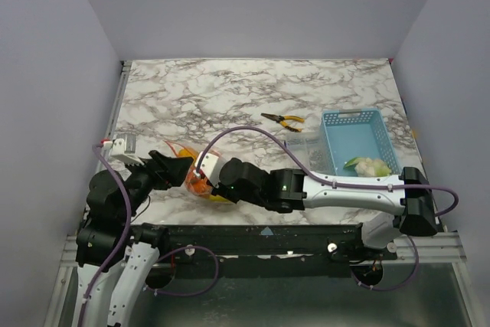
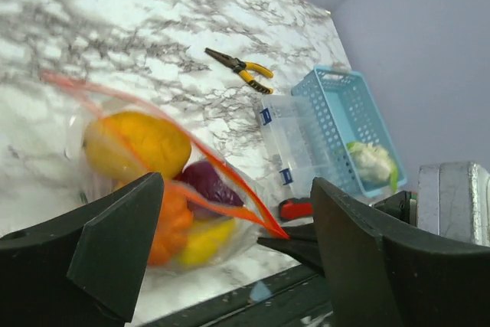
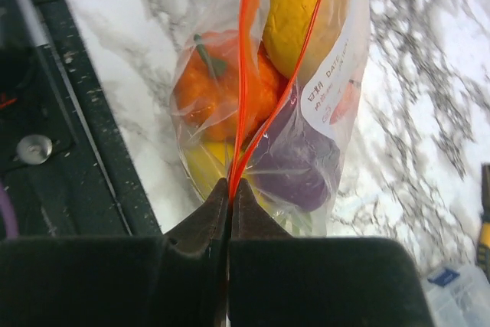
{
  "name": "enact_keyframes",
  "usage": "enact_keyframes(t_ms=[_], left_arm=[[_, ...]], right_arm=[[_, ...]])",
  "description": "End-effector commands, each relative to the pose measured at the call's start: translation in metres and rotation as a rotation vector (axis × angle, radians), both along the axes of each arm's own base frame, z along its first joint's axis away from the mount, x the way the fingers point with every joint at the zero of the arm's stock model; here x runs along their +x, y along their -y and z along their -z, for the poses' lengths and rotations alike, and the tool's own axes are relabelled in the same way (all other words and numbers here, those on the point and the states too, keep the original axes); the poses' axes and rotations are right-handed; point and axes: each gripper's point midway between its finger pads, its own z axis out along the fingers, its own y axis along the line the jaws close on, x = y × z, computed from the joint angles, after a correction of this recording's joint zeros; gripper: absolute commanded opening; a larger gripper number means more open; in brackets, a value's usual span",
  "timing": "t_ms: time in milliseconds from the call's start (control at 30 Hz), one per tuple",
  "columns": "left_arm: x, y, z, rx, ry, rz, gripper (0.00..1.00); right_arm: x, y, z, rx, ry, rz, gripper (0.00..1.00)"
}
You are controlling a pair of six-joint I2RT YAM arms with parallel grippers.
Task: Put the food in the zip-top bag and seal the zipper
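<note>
Bag: crinkly transparent zip-top bag (image 3: 337, 89) lying lower left in top view, holding glossy toy food (image 3: 298, 5).
Right gripper (image 3: 230, 189): jaws pinching thin orange-red zipper strip (image 3: 245, 74) at its end.
Left gripper (image 2: 236, 189): jaws standing spread.
Progress: food appearing bagged; zipper gaping, sealing remaining.

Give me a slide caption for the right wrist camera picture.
Right gripper pinches one end of the orange-red zipper of the clear zip-top bag holding toy food on a marble table.
</note>
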Motion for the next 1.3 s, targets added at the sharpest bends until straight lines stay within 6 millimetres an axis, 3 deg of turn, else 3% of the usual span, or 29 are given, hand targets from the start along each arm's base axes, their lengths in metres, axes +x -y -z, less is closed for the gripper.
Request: enact_keyframes(t_ms=[0,167,267,500,733,933,1100,1267], left_arm=[[-0.001,0.021,-0.017,0.288,0.272,0.263,0.80],[-0.002,0.035,-0.025,0.408,0.569,0.359,0.79],[-0.009,0.042,-0.024,0.462,0.664,0.426,0.80],[-0.033,0.065,-0.008,0.598,0.649,0.720,0.83],[-0.017,0.075,0.033,0.801,0.544,0.854,0.83],[-0.017,0.088,0.050,0.786,0.515,0.921,0.77],[0.004,0.084,0.055,0.802,0.503,0.796,0.55],[0.008,0.088,0.062,0.781,0.501,0.780,0.36]], right_arm=[[-0.012,-0.010,-0.020,0.059,-0.011,-0.244,0.00],[-0.003,-0.002,-0.018,0.056,-0.073,-0.328,0.00],[0.001,0.003,-0.018,0.057,-0.105,-0.359,0.00],[-0.005,0.010,-0.014,0.043,-0.165,-0.430,0.00],[-0.013,0.014,-0.022,0.070,-0.178,-0.457,0.00],[-0.015,0.017,-0.034,0.094,-0.170,-0.459,0.00],[-0.015,0.018,-0.032,0.090,-0.176,-0.449,0.00],[-0.011,0.018,-0.026,0.086,-0.179,-0.420,0.00]])
